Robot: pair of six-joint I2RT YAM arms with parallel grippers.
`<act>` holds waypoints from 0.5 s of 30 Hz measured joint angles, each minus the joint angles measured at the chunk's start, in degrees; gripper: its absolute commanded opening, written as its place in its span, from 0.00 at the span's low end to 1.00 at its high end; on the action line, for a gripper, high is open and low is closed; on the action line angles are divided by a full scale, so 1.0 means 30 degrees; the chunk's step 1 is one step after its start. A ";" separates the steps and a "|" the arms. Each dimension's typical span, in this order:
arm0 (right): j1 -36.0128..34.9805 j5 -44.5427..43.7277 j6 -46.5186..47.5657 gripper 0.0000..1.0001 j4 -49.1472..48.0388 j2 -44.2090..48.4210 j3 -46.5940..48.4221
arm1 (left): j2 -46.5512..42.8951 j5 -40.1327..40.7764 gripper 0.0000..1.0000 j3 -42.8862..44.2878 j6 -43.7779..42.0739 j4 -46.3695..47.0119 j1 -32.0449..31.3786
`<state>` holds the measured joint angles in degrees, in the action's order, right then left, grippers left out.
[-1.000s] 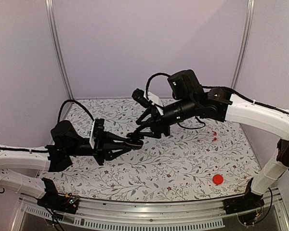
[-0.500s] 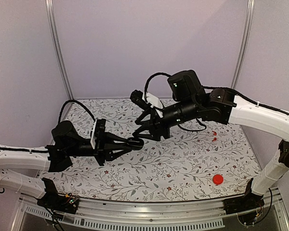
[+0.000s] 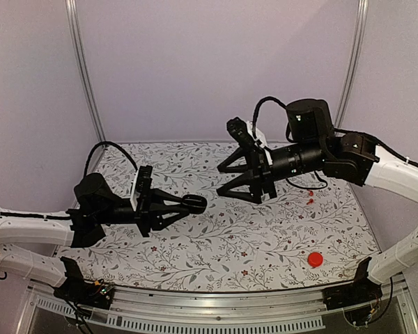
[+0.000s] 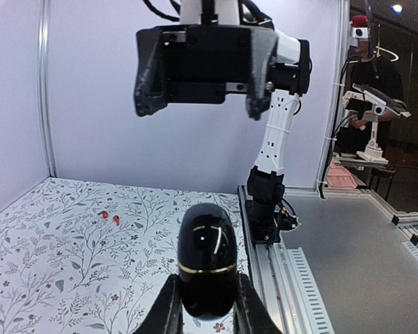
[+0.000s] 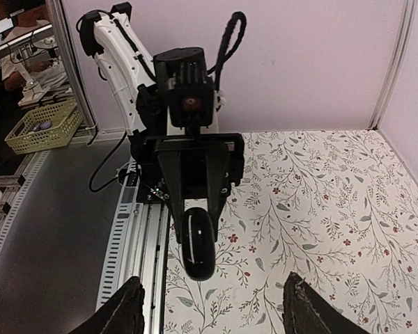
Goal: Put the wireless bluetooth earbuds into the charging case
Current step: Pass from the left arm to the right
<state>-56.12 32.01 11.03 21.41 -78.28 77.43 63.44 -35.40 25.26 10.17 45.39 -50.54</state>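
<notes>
My left gripper (image 3: 188, 204) is shut on the charging case (image 3: 194, 203), a glossy black pebble with a thin gold seam, held closed above the floral table. In the left wrist view the case (image 4: 207, 259) sits between my two fingers. It also shows in the right wrist view (image 5: 197, 243). My right gripper (image 3: 231, 175) is open wide and empty, held in the air to the right of the case and pointing at it. Two small red earbuds (image 3: 310, 196) lie on the table at the right, also seen in the left wrist view (image 4: 110, 217).
A flat red disc (image 3: 315, 259) lies near the front right of the table. Metal posts (image 3: 81, 69) stand at the back corners, and a rail (image 3: 216, 316) runs along the near edge.
My right gripper has pulled back to the right, away from the case, and opened wide. The left gripper still holds the case in about the same place.
</notes>
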 measured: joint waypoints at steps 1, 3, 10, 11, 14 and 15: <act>-0.0466 -0.0648 0.0313 0.73 0.0117 0.0342 -0.0146 | 0.0007 0.0029 0.11 0.0029 0.0240 -0.0015 0.0000; -0.1362 -0.2127 0.1100 0.75 0.0117 0.0583 -0.0022 | 0.0066 0.0087 0.11 0.0197 0.0685 -0.0051 0.0000; -0.3577 -0.8218 0.3745 0.77 0.0255 -0.0160 0.0051 | 0.0765 0.0707 0.10 0.1348 0.1872 -0.0342 0.0015; -0.4007 -0.9282 0.4189 0.78 0.0284 -0.0452 0.0058 | 0.0896 0.0780 0.10 0.1450 0.2047 -0.0364 0.0015; -0.5071 -1.2225 0.5209 0.79 0.0270 -0.1421 0.0058 | 0.1304 0.0969 0.11 0.1617 0.2601 -0.0364 0.0015; -0.5413 -1.3180 0.5559 0.79 0.0189 -0.1719 0.0015 | 0.1406 0.1013 0.11 0.1617 0.2798 -0.0372 0.0015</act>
<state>-72.36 -7.53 27.70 21.98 -83.44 77.47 67.66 -32.36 30.11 18.57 44.27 -50.50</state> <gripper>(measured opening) 0.789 0.195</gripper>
